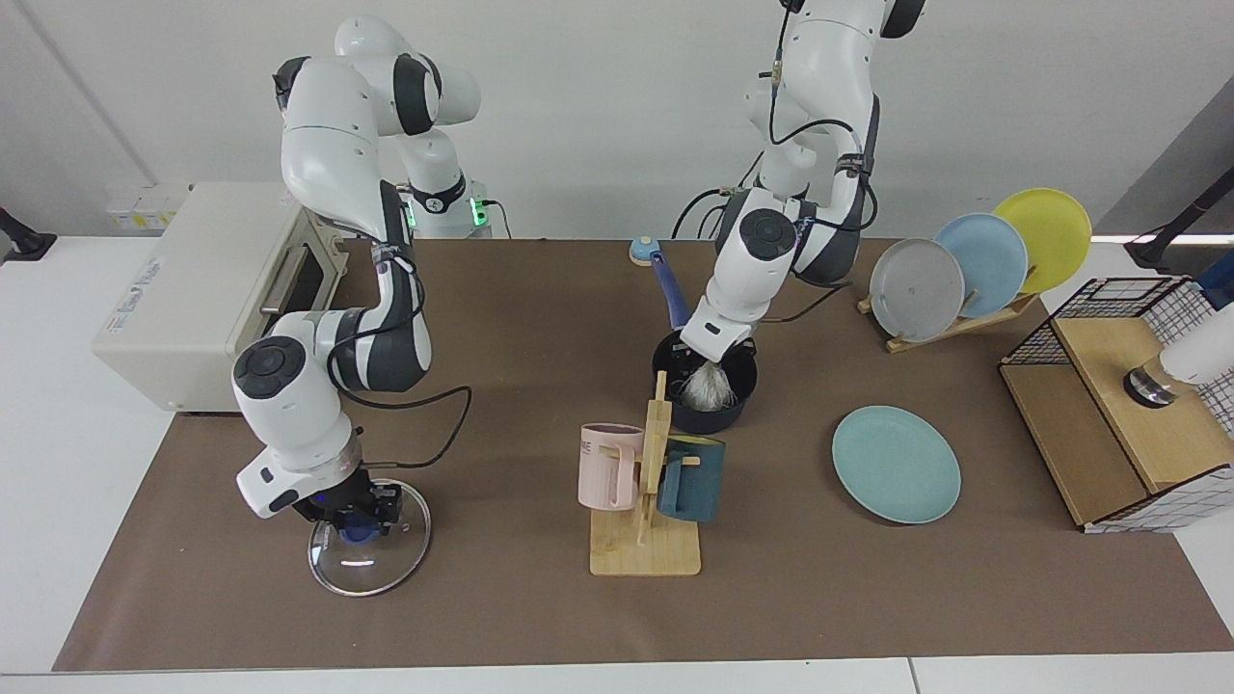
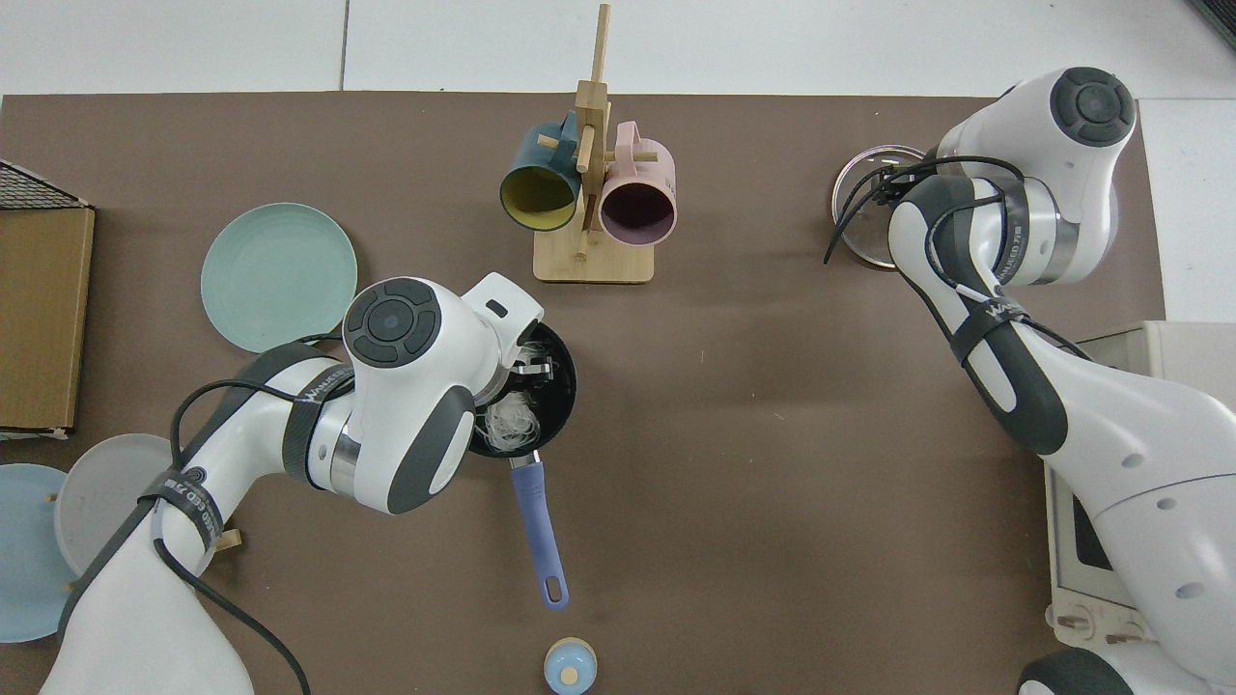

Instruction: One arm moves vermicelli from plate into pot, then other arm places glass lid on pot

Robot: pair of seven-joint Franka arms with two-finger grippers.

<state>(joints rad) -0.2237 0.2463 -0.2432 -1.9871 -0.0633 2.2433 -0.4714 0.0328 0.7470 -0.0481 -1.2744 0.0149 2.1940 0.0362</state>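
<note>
The vermicelli [image 1: 710, 387] [image 2: 506, 426] hangs as a white tuft inside the pot [image 1: 725, 418] [image 2: 566, 388], whose blue handle [image 2: 537, 529] points away from the mug rack. My left gripper [image 1: 701, 359] [image 2: 533, 367] tilts over the pot's rim, opening at the top of the tuft. The teal plate [image 1: 897, 465] [image 2: 278, 277] lies bare beside the pot. The glass lid [image 1: 369, 551] [image 2: 862, 206] rests flat on the mat. My right gripper [image 1: 355, 519] presses down on it, fingers closed on the blue knob; the arm hides it in the top view.
A wooden mug rack [image 1: 644, 540] with a pink and a dark teal mug stands just in front of the pot. A plate rack [image 1: 964, 265], a wire-and-wood crate [image 1: 1109, 414], a white appliance [image 1: 193, 289] and a small blue-topped object [image 1: 643, 251] line the edges.
</note>
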